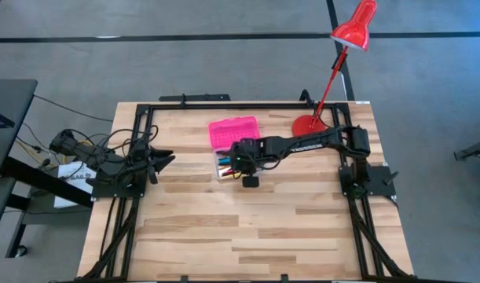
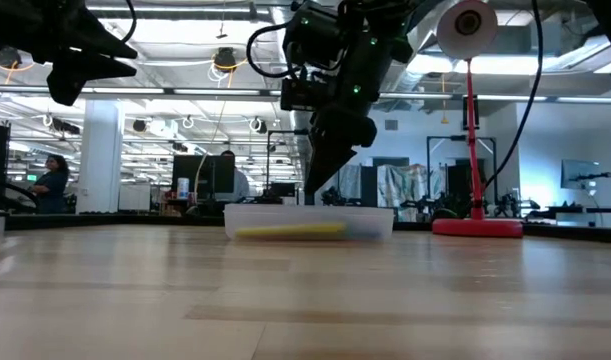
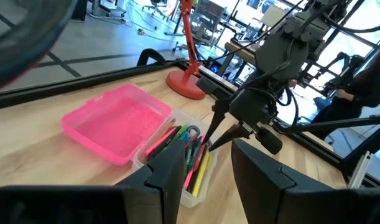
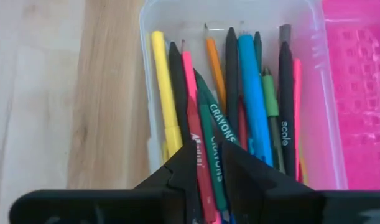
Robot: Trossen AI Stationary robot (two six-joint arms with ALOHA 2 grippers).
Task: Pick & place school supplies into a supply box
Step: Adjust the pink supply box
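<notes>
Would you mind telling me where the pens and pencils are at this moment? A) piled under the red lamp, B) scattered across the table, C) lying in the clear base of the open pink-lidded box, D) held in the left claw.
C: the pens lie side by side in the clear base of the box, its pink lid folded open beside it.

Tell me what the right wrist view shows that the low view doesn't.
Only the right wrist view: the individual school supplies lying lengthwise in the clear base, a green one printed CRAYONS, and the pink lid lying open beside them. Only the low view: the red desk lamp, the left arm raised at the side, and people in the room behind. Both: the supply box and the right end effector just above its contents, fingers slightly apart, holding nothing.
</notes>
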